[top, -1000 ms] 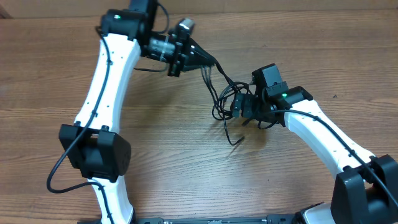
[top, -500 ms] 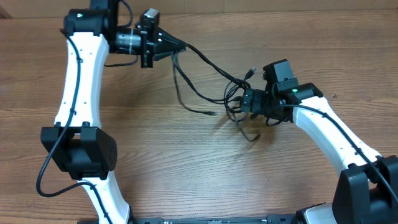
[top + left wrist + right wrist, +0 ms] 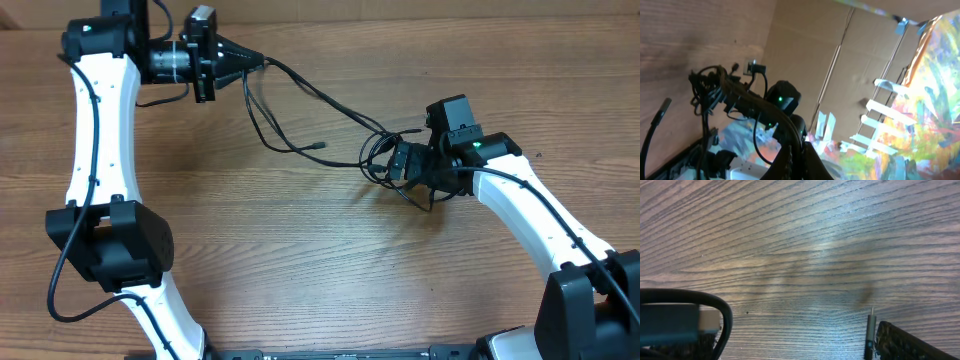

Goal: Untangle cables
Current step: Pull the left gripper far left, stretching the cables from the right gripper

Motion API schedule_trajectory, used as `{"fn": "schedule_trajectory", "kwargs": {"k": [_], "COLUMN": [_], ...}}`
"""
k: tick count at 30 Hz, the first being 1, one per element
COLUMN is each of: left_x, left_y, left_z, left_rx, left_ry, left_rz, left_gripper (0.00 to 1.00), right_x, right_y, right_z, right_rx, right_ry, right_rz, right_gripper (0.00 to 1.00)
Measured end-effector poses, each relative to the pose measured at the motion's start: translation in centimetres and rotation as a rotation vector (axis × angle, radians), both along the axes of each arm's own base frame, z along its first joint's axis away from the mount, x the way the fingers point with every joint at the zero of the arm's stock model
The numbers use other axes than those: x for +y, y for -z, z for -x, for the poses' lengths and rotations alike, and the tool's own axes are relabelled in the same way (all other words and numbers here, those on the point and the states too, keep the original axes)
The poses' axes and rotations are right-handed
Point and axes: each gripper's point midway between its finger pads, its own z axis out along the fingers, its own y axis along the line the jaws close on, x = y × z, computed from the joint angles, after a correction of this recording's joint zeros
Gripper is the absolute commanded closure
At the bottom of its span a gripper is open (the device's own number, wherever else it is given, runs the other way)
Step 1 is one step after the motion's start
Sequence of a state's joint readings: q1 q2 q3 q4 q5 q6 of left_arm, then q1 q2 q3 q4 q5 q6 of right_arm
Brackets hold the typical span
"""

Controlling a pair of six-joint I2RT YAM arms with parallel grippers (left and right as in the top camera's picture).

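Overhead, my left gripper [image 3: 252, 62] was pinched shut on the cables [image 3: 330, 100], which stretched across the table [image 3: 300, 250] to a knot [image 3: 380, 158] at the right gripper [image 3: 402, 162], whose grip I could not tell. I judged a slow, straight pull away from the knot would free loops rather than tighten them. The left wrist view showed strands leading to that tangle, and the right wrist view only wood, a cable loop and one plug tip [image 3: 870, 327]; no container appeared anywhere.

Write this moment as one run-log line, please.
left gripper: shut on cables | right gripper: grip can't be told | cables: stretched between grippers, knotted at right
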State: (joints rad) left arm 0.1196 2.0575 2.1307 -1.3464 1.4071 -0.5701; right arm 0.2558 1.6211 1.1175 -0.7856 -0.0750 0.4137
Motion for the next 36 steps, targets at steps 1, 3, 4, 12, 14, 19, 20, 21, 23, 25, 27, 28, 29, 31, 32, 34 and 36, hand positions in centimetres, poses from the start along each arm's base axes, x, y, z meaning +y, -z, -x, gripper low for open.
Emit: {"fn": "schedule_trajectory", "kwargs": {"k": [1,3,4,12,14,19,20,21,23,25,27,28,29,31,32,34,36], "left_x": [0.3,1.3,1.7,6.9,8.1,9.5,9.5,9.6,9.6,9.7,9.7,9.8,9.8,9.8,9.9,9.9,10.0], "left_y": [0.0,0.0,0.0,0.5,0.6,1.4,1.5,1.5,1.7,1.8,1.9,1.9,2.0,2.2,2.4,3.0,3.8], "left_z": [-0.1,-0.4,-0.5,-1.6,-1.7,-2.0,-2.0,-2.1,-2.1,-2.1,-2.1,-2.1,-2.1,-2.1,-2.1,-1.9,-1.7], "left_rx": [-0.002,-0.004,-0.004,-0.005,-0.005,0.004,0.005,0.005,0.006,0.007,0.009,0.008,0.008,0.01,0.011,0.029,0.047], "left_ry": [-0.008,-0.03,-0.04,-0.164,-0.192,-0.23,-0.233,-0.236,-0.239,-0.241,-0.243,-0.244,-0.244,-0.247,-0.247,-0.249,-0.251], "left_rz": [0.0,-0.001,-0.001,-0.035,-0.042,-0.086,-0.093,-0.099,-0.11,-0.116,-0.122,-0.125,-0.129,-0.142,-0.153,-0.182,-0.229], "left_gripper": [0.96,0.96,0.96,0.96,0.96,0.96,0.96,0.96,0.96,0.96,0.96,0.96,0.96,0.96,0.96,0.96,0.96], "right_x": [0.0,0.0,0.0,-1.0,-1.5,-2.4,-2.4,-2.5,-2.5,-2.6,-2.6,-2.6,-2.6,-2.5,-2.5,-2.4,-2.1], "right_y": [0.0,0.0,0.0,0.6,0.9,1.2,1.3,1.3,1.3,1.3,1.3,1.3,1.3,1.2,1.2,1.2,1.1], "right_z": [0.0,0.0,0.0,0.3,0.4,0.5,0.5,0.4,0.4,0.4,0.4,0.4,0.5,0.4,0.4,0.2,-0.1], "right_rx": [0.0,0.001,0.001,0.025,0.032,0.039,0.039,0.038,0.038,0.038,0.038,0.038,0.038,0.036,0.035,0.028,0.016], "right_ry": [0.001,0.0,0.0,0.02,0.031,0.049,0.051,0.052,0.053,0.053,0.053,0.053,0.053,0.053,0.053,0.051,0.048], "right_rz": [0.001,0.001,0.001,0.038,0.056,0.081,0.084,0.087,0.09,0.091,0.09,0.091,0.091,0.09,0.089,0.08,0.066], "right_gripper": [0.0,0.0,0.0,0.0,0.0,0.0,0.0,0.0,0.0,0.0,0.0,0.0,0.0,0.0,0.0,0.0,0.0]}}
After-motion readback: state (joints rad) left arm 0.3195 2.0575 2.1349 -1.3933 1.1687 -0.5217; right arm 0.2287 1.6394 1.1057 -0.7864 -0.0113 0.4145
